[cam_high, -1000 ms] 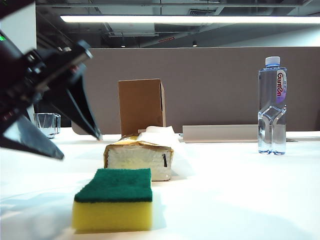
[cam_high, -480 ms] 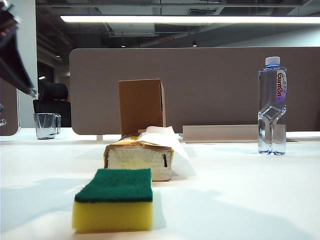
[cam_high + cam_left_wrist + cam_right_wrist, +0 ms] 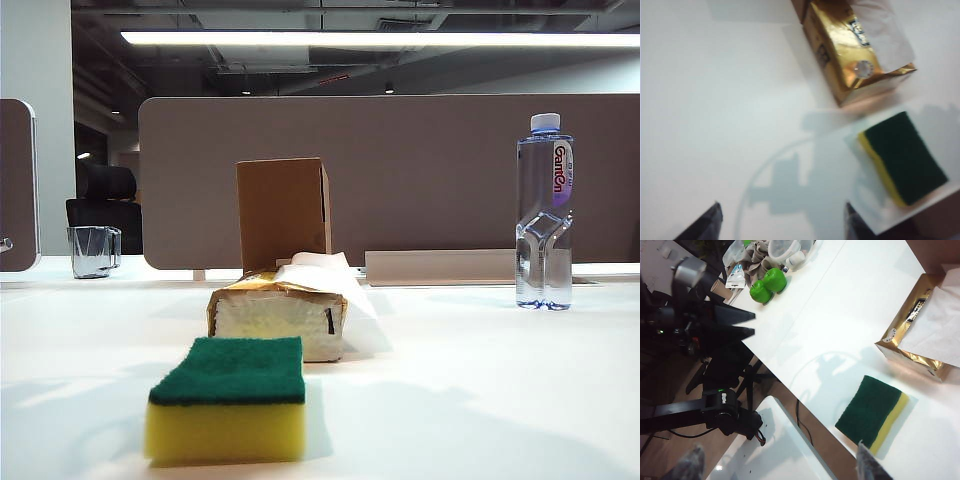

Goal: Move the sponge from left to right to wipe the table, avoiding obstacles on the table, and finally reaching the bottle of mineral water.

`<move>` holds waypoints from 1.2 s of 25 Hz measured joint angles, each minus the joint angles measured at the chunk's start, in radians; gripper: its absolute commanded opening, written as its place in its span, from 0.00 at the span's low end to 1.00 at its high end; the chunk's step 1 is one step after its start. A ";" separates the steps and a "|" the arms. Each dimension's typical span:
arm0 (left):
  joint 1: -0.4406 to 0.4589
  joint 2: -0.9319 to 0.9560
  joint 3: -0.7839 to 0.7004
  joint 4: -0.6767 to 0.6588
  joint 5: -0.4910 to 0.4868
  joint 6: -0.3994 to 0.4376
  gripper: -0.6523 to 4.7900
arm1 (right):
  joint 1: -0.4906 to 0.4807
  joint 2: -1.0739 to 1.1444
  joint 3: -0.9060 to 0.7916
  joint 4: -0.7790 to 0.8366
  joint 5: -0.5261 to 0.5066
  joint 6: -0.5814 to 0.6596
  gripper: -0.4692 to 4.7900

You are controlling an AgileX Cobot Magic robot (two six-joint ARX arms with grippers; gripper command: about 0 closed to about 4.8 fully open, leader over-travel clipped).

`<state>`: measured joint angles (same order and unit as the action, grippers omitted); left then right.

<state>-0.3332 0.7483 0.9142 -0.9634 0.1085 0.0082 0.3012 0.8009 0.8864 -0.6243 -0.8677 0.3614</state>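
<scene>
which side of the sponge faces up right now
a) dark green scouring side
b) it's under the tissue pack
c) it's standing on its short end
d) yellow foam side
a, the sponge lies flat on the table with its dark green layer on top and the yellow foam beneath, apart from the tissue pack behind it.

Sponge lies flat on table, near front edge. Tissue pack just behind sponge, small gap between. Box stands behind tissue pack. Bottle stands far right, well apart. Glass cup far left at back. Left pincer hangs above table, beside sponge, jaws wide apart. Right pincer hangs above table edge, near sponge, jaws wide apart.
</scene>
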 measured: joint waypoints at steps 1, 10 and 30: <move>0.000 0.000 0.008 -0.003 -0.022 0.019 0.69 | 0.000 0.000 0.000 -0.003 0.000 0.000 0.83; 0.077 0.001 0.018 -0.026 -0.072 0.051 0.69 | 0.000 0.000 0.000 -0.013 0.004 -0.014 0.83; 0.076 -0.037 0.177 -0.296 0.109 0.040 0.69 | 0.135 0.111 -0.001 -0.109 0.041 -0.042 0.84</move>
<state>-0.2577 0.7109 1.0908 -1.2598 0.2180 0.0483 0.4366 0.9119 0.8852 -0.7338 -0.8268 0.3195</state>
